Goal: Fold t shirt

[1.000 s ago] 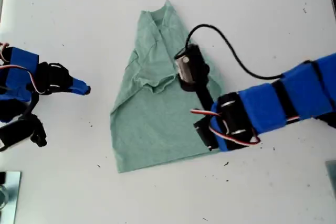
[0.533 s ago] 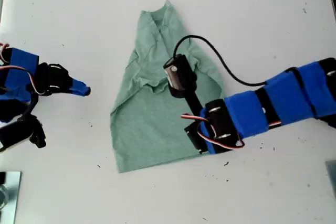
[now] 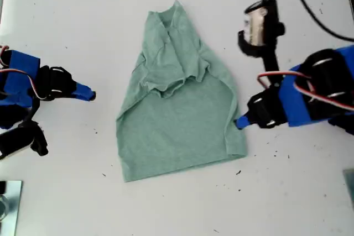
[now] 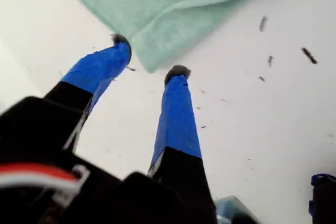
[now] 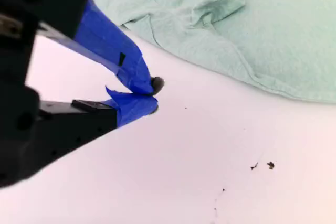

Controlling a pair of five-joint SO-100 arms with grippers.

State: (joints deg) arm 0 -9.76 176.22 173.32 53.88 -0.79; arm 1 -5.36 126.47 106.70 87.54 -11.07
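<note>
Sage-green t shirt [image 3: 174, 120], half folded on white table [image 3: 287, 4]
First gripper [image 4: 149, 61] spread at hem corner, second gripper [image 5: 154, 96] pinched empty; grabbing corner next, probably.

Soft matt heathered cloth t shirt [image 3: 177, 114] on smooth white table [image 3: 287, 203].

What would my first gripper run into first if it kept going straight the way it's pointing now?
Probably the t shirt: my first gripper, jaws open, points at its nearest corner just ahead. Its height above the table is unclear.
</note>
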